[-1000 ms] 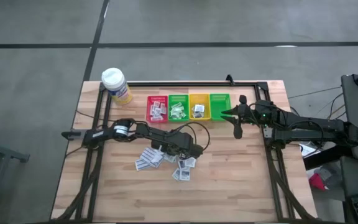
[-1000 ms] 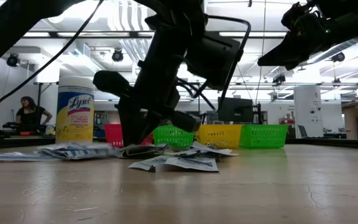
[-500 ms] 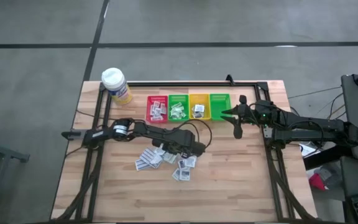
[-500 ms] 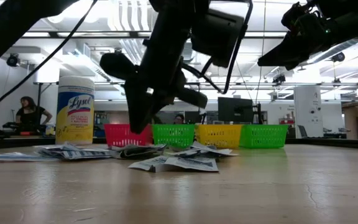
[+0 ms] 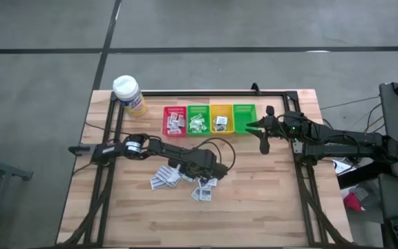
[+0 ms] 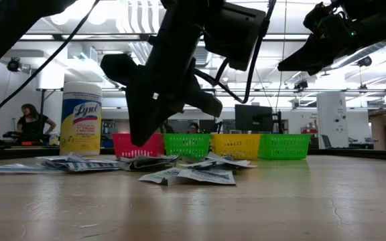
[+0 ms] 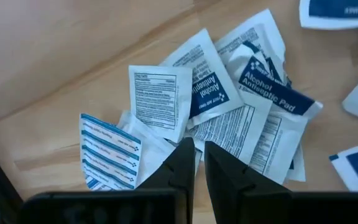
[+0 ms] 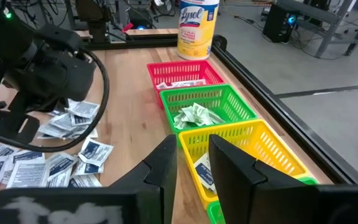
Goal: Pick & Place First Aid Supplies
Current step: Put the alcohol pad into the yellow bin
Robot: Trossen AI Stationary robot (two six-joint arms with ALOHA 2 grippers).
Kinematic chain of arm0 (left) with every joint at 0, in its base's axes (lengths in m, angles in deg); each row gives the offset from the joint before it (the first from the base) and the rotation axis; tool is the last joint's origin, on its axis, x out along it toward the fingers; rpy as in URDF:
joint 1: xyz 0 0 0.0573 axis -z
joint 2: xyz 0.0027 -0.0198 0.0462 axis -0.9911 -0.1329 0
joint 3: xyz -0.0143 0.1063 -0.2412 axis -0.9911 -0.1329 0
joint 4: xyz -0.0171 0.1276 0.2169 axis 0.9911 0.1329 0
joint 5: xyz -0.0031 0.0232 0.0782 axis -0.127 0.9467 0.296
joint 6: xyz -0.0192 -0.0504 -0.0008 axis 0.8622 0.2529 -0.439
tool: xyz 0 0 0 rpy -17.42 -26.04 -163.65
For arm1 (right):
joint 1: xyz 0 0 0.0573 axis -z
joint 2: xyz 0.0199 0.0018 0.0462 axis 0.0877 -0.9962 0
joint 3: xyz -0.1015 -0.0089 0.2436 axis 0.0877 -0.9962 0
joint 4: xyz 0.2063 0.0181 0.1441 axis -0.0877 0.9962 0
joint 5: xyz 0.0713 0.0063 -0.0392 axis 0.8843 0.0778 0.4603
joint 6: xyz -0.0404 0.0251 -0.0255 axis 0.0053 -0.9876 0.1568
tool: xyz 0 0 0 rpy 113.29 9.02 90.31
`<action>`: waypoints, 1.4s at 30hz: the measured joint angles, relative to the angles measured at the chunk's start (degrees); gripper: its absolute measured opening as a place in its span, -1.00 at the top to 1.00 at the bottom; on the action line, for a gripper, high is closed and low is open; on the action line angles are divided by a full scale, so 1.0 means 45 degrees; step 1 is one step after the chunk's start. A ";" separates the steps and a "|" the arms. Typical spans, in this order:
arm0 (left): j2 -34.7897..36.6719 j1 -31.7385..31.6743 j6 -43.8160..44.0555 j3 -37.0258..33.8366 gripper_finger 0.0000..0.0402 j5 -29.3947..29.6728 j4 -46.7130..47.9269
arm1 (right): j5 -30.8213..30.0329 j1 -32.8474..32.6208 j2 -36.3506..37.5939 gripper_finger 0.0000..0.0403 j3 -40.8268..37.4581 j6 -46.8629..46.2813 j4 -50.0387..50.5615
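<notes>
You had the left gripper hovering over the loose sachets mid-table, fingers nearly together with a thin gap and nothing visibly pinched. Red, green and yellow bins each held a few packets, the far green bin looked empty, so sorting was partly done with most of the pile left. Right gripper waited beside the bins, slightly parted and empty; sachet print was clear enough to sort by type.

Robotics lab: ceiling strip lights, monitors
</notes>
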 joint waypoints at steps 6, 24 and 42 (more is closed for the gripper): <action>0.0000 0.0118 -0.0546 -0.0461 0.80 0.0036 0.0007 | -0.0003 0.0002 0.0000 0.50 0.0000 0.0034 0.0000; 0.0000 0.0125 -0.1627 -0.0824 0.79 0.0270 -0.0345 | -0.0003 0.0000 -0.0010 0.55 0.0000 -0.0105 0.0024; 0.0000 0.0135 -0.1988 -0.0824 0.35 0.0699 -0.0329 | -0.0001 0.0000 -0.0008 0.48 0.0000 -0.0107 0.0034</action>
